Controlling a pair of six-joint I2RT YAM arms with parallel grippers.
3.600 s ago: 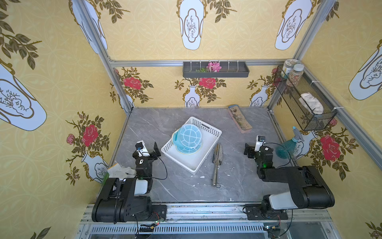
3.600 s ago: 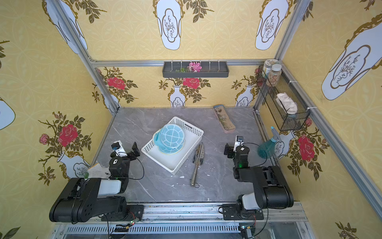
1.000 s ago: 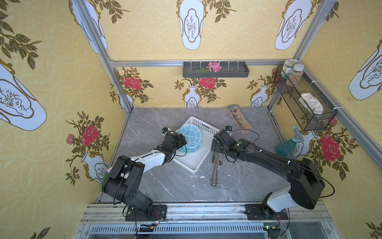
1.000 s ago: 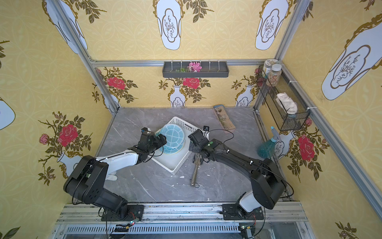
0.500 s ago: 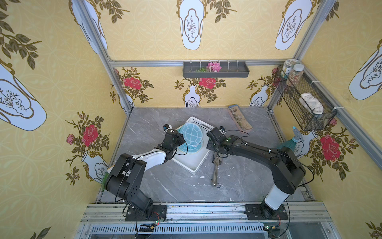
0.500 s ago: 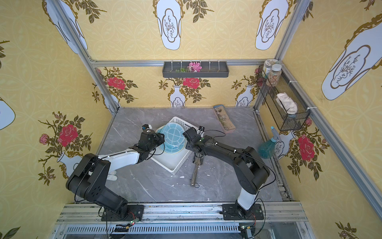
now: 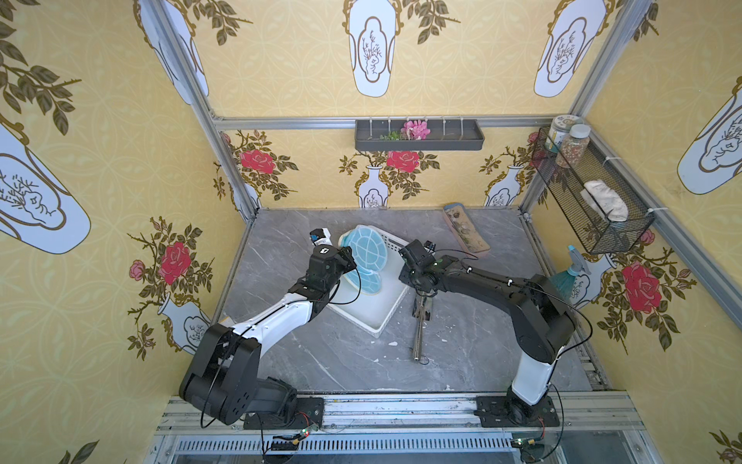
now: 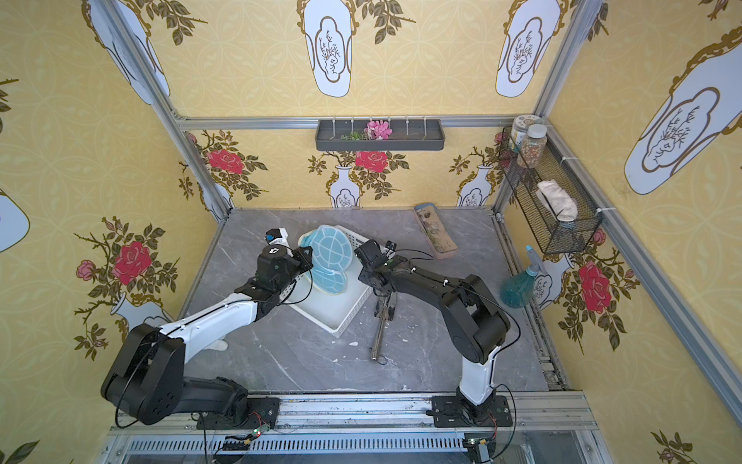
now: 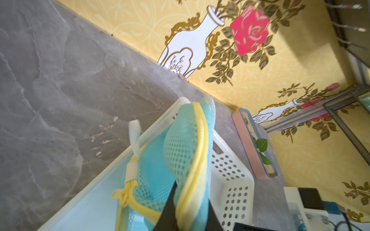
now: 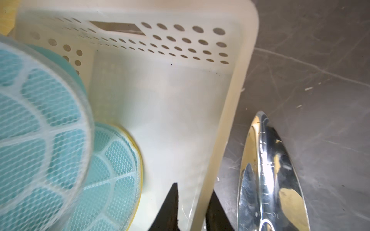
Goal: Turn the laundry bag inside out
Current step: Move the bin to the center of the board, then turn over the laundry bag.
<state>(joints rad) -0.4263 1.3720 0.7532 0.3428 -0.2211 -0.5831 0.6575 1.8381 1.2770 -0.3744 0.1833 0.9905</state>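
Step in hand: securing the grasp before inversion. The laundry bag (image 7: 366, 253) stood on edge in the far part of the white perforated basket (image 7: 391, 311). One ribbed circular face was raised and tilted, and the second lay lower, toward the basket floor. The left gripper (image 9: 190, 202) was closed on the yellow-trimmed edge of the bag; in the left wrist view its dark fingers (image 9: 167, 208) lay on either side of the mesh. The right gripper (image 10: 193, 206) held no part of the bag. Its fingers stood narrow, astride a side wall of the basket, and appeared to pinch it, presumably to steady the basket.

Judgement: the task was at an early stage, and no mesh appeared turned outward yet. The next move would call for locating the opening along the trim, which the views did not show clearly, and then drawing the mesh through it. The soft mesh could slip, or drag the light basket along.

Surface: a grey marble-patterned table (image 7: 461, 353) with pale scuffs. A long metal tool (image 7: 419, 333) lay just beside the basket, a narrow tray (image 7: 465, 231) lay near the back wall, and a teal spray bottle (image 7: 570, 277) stood at the right edge.

Room: yellow wallpaper with roses and vases, a dark shelf (image 7: 441, 140) on the back wall, and a wire rack (image 7: 602, 225) on the right wall
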